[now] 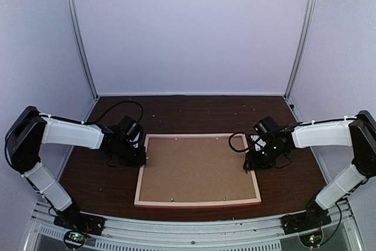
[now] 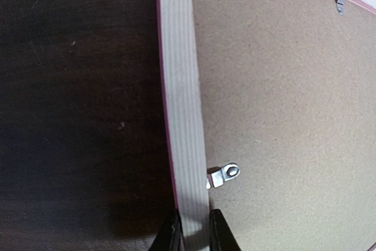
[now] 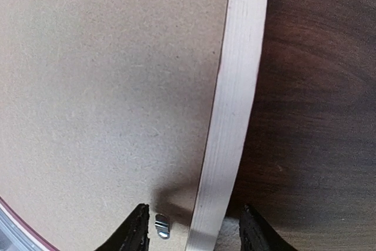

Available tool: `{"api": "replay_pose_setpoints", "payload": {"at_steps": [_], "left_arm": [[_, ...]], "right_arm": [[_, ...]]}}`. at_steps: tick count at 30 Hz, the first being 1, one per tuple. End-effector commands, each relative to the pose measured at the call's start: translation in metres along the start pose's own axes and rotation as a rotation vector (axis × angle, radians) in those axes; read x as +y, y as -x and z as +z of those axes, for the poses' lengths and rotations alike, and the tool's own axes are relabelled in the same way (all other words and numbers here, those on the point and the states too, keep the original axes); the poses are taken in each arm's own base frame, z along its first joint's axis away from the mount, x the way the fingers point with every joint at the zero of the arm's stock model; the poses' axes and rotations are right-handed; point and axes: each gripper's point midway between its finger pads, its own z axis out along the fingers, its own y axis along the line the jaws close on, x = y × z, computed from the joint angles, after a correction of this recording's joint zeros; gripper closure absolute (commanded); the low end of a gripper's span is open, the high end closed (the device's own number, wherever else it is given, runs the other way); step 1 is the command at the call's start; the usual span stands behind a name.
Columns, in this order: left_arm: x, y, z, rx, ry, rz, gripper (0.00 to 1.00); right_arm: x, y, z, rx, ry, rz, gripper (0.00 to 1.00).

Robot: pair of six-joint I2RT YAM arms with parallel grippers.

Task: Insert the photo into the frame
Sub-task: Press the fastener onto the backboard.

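Our frame (image 1: 198, 203) lies face down, centred on the tabletop (image 1: 94, 180), backing board (image 1: 197, 168) up, long axis nine to three o'clock. Our left tool (image 2: 192, 230) pinches its nine o'clock rail. Our right tool (image 3: 194, 227) straddles the three o'clock rail, spread. We see no photo.

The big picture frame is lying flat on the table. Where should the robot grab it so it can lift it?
Grab the frame by one of its pale wooden sides, coming down from above. It lies flat, and its brown back board is too wide to pinch, but each wooden side is narrow enough. The left gripper pinches one side that way.
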Motion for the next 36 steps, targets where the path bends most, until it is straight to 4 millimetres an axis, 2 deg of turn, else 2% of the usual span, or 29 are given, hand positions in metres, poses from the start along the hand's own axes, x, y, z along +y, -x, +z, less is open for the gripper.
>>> {"api": "replay_pose_setpoints", "payload": {"at_steps": [1, 17, 25, 36], "left_arm": [[0.003, -0.002, 0.002, -0.005, 0.018, 0.039, 0.97], [0.005, -0.004, 0.002, -0.003, 0.025, 0.039, 0.97], [0.007, -0.004, 0.002, -0.004, 0.033, 0.04, 0.98], [0.009, -0.004, 0.002, -0.003, 0.043, 0.044, 0.98]], "right_arm": [[-0.001, -0.003, 0.0, -0.021, -0.025, 0.012, 0.48], [-0.013, -0.012, 0.01, 0.019, -0.086, 0.012, 0.54], [-0.02, -0.023, 0.017, 0.055, -0.108, 0.012, 0.56], [-0.019, -0.026, 0.02, 0.098, -0.046, -0.008, 0.59]]}}
